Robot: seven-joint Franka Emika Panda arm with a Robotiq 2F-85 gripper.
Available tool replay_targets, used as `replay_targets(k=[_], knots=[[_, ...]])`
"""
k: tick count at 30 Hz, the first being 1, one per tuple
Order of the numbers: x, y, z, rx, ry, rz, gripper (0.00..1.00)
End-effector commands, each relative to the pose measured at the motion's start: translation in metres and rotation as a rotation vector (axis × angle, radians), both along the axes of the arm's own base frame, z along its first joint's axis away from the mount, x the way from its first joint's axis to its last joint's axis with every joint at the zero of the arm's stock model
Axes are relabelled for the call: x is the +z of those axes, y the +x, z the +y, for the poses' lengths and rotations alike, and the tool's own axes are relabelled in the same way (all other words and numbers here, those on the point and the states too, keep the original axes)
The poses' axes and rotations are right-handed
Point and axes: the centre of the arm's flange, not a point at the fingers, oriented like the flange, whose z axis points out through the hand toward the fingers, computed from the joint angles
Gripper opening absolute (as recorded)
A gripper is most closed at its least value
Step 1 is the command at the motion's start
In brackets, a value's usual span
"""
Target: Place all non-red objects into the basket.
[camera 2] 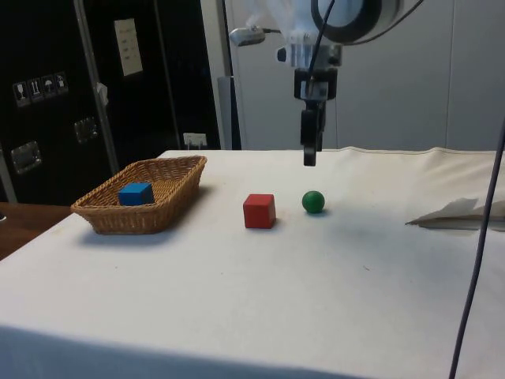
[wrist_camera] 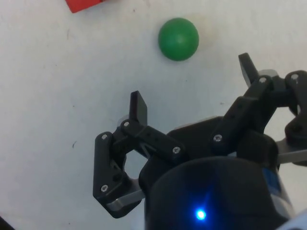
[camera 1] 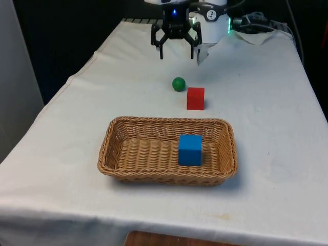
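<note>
A green ball [camera 1: 178,84] [camera 2: 313,202] [wrist_camera: 178,39] rests on the white cloth beside a red cube [camera 1: 195,98] [camera 2: 259,211] [wrist_camera: 85,4]. A blue cube [camera 1: 190,149] [camera 2: 136,193] lies inside the wicker basket [camera 1: 120,154] [camera 2: 174,189]. My gripper [camera 1: 177,55] [camera 2: 310,159] [wrist_camera: 194,87] hangs open and empty above the cloth, almost straight above the green ball. Its two black fingers [wrist_camera: 138,107] are spread wide apart.
Crumpled white paper or cloth [camera 1: 259,34] [camera 2: 461,213] lies near the robot's base at the far end. Cables [camera 2: 479,237] hang down at the side view's right. The table's edges fall away on both sides.
</note>
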Motion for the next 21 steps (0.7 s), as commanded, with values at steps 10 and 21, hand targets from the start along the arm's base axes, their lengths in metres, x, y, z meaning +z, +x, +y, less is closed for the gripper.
replay_targets(k=[10,21], knots=[[-0.012,-0.004,0.0,-0.012,-0.007,-0.01,1.0],[-0.033,-0.005,0.002,-0.042,-0.019,0.007,1.0]])
